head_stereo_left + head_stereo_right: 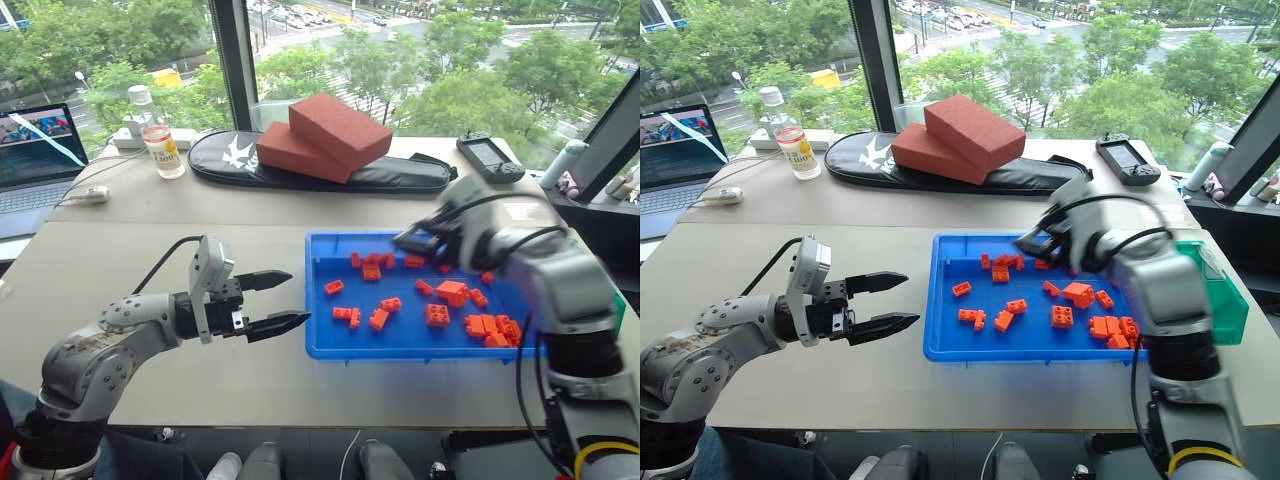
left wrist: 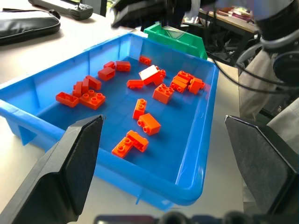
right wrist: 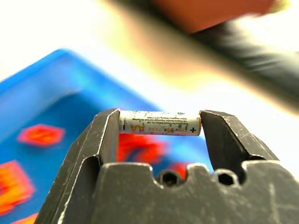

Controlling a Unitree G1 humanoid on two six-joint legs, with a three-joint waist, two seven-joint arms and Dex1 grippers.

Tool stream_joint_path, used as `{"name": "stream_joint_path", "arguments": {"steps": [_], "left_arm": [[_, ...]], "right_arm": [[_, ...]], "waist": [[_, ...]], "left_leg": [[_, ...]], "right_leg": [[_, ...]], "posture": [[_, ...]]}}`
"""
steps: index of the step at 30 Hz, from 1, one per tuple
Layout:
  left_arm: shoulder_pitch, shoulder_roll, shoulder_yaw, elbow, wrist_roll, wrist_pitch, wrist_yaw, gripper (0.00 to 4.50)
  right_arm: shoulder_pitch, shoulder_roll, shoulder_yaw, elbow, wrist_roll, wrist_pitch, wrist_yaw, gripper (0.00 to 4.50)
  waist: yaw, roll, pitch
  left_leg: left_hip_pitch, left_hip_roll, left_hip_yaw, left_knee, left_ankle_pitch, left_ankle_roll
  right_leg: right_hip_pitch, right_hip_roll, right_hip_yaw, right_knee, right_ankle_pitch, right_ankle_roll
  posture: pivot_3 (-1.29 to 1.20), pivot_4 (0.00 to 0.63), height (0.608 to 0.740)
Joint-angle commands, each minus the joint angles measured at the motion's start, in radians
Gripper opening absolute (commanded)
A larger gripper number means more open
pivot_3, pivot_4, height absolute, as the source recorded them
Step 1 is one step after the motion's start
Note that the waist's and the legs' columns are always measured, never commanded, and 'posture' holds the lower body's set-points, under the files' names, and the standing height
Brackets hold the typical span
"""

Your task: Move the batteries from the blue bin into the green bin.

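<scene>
A silvery AA battery (image 3: pixel 160 127) is clamped end to end in my right gripper (image 1: pixel 1037 242), which is shut on it and hangs blurred above the far rim of the blue bin (image 1: pixel 940 352). Several orange-red toy bricks (image 1: pixel 1062 316) lie scattered inside that bin. The green bin (image 1: pixel 1226 300) stands just past the blue bin's right end, behind my right forearm, and appears again in the left wrist view (image 2: pixel 183 40). My left gripper (image 1: pixel 287 299) is open and empty, level over the table, pointing at the blue bin's left wall.
Two big red blocks (image 1: pixel 322 137) rest on a black bag (image 1: pixel 400 175) at the table's back. A water bottle (image 1: pixel 160 140) and a laptop (image 1: pixel 38 150) stand back left, a handheld controller (image 1: pixel 488 157) back right. The table's front edge runs close below the blue bin.
</scene>
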Motion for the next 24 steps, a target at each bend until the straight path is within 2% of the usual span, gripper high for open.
{"name": "stream_joint_path", "arguments": {"steps": [1, 6, 8, 9, 11, 15, 18, 20, 24], "left_arm": [[-0.021, 0.008, 0.01, -0.008, 0.002, -0.013, -0.018, 4.5], [-0.028, 0.011, 0.008, -0.001, 0.006, -0.013, -0.029, 4.5], [-0.03, 0.01, 0.007, 0.001, 0.007, -0.013, -0.032, 4.5], [-0.03, 0.01, 0.007, 0.001, 0.007, -0.013, -0.032, 4.5], [-0.031, 0.009, 0.007, 0.002, 0.008, -0.012, -0.034, 4.5], [-0.033, 0.005, 0.009, 0.001, 0.003, -0.008, -0.031, 4.5], [-0.033, 0.003, 0.016, -0.004, -0.008, -0.002, -0.028, 4.5], [-0.035, 0.001, 0.022, -0.005, -0.02, 0.001, -0.028, 4.5], [-0.038, -0.001, 0.023, -0.004, -0.022, -0.001, -0.025, 4.5]], "right_arm": [[0.016, -0.007, -0.036, -0.063, -0.006, 0.031, -0.032, 2.53], [0.044, -0.021, -0.055, -0.07, -0.014, 0.06, -0.056, 2.53], [0.037, -0.025, -0.065, -0.075, -0.008, 0.052, -0.056, 3.53], [0.025, -0.024, -0.072, -0.081, 0.002, 0.043, -0.053, 3.71], [0.004, -0.02, -0.082, -0.091, 0.019, 0.023, -0.043, 4.4], [-0.034, 0.012, -0.123, -0.175, 0.14, -0.055, 0.064, 4.47], [-0.005, 0.015, -0.139, -0.28, 0.255, -0.094, 0.202, 4.47], [0.045, 0.018, -0.155, -0.369, 0.351, -0.093, 0.301, 4.47], [0.251, -0.036, -0.142, -0.561, 0.491, -0.092, 0.526, 4.47]], "waist": [[0.0, 0.0, 0.0], [0.002, 0.0, 0.0], [0.002, 0.0, 0.0], [0.002, 0.0, 0.0], [0.002, 0.0, 0.0], [-0.001, 0.001, 0.0], [0.0, 0.001, 0.0], [0.002, 0.001, 0.0], [0.017, 0.0, 0.0]], "left_leg": [[0.0, 0.0, 0.0, 0.0, 0.0, 0.0], [0.0, 0.0, 0.0, 0.0, 0.0, 0.0], [0.0, 0.0, 0.0, 0.0, 0.0, 0.0], [0.0, 0.0, 0.0, 0.0, 0.0, 0.0], [0.0, 0.0, 0.0, 0.0, 0.0, 0.0], [0.0, 0.0, 0.0, 0.0, 0.0, 0.0], [0.0, 0.001, -0.001, 0.0, 0.0, 0.0], [0.0, 0.001, -0.001, 0.0, 0.0, 0.0], [0.0, 0.0, -0.003, 0.0, 0.0, 0.0]], "right_leg": [[0.0, 0.0, 0.0, 0.0, 0.0, 0.0], [0.0, 0.0, 0.0, 0.0, 0.0, 0.0], [0.0, 0.0, 0.0, 0.0, 0.0, 0.0], [0.0, 0.0, 0.0, 0.0, 0.0, 0.0], [0.0, 0.0, 0.0, 0.0, 0.0, 0.0], [0.0, 0.0, 0.0, 0.0, 0.0, 0.0], [0.0, 0.001, 0.0, 0.0, 0.0, 0.0], [0.001, 0.001, -0.001, -0.001, 0.0, 0.0], [0.003, 0.0, -0.002, -0.002, 0.0, 0.0]], "posture": [[0.0, 0.15, 0.74], [0.0, 0.15, 0.74], [0.0, 0.15, 0.74], [0.0, 0.15, 0.74], [0.0, 0.15, 0.74], [0.0, 0.15, 0.74], [0.0, 0.15, 0.74], [0.0, 0.15, 0.74], [0.0, 0.15, 0.74]]}}
